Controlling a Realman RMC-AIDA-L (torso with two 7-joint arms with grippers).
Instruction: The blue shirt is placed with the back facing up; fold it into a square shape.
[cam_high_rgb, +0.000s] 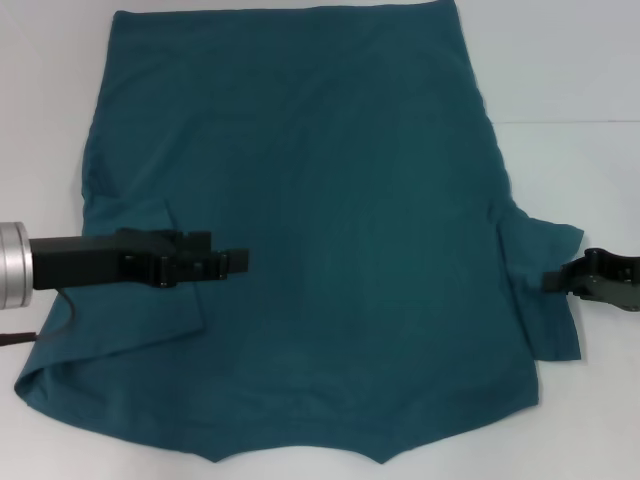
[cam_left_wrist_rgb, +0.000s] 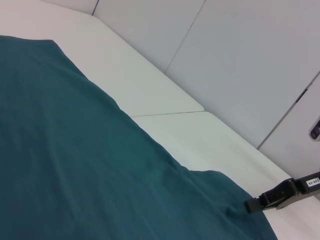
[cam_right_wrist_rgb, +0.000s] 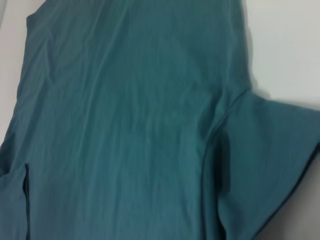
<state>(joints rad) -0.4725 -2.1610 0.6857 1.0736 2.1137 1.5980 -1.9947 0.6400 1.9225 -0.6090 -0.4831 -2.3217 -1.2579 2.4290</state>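
Note:
The blue shirt (cam_high_rgb: 330, 200) lies spread flat on the white table (cam_high_rgb: 585, 70), hem at the far side and collar at the near edge. Its left sleeve (cam_high_rgb: 130, 310) is folded inward over the body. My left gripper (cam_high_rgb: 238, 263) reaches in over that folded sleeve, well above the cloth. My right gripper (cam_high_rgb: 550, 280) is at the outer edge of the right sleeve (cam_high_rgb: 545, 240), closing on the cloth. The left wrist view shows it (cam_left_wrist_rgb: 255, 203) closing on the sleeve edge, with a small pucker in the shirt (cam_left_wrist_rgb: 75, 150). The right wrist view shows the shirt (cam_right_wrist_rgb: 125, 125) and its right sleeve (cam_right_wrist_rgb: 270, 155).
White table shows around the shirt on the far right (cam_high_rgb: 570, 170) and near left (cam_high_rgb: 30, 440). A seam between two table panels (cam_left_wrist_rgb: 165, 114) runs near the shirt. A black cable (cam_high_rgb: 50, 330) hangs from the left arm. Grey wall panels (cam_left_wrist_rgb: 240, 60) stand behind.

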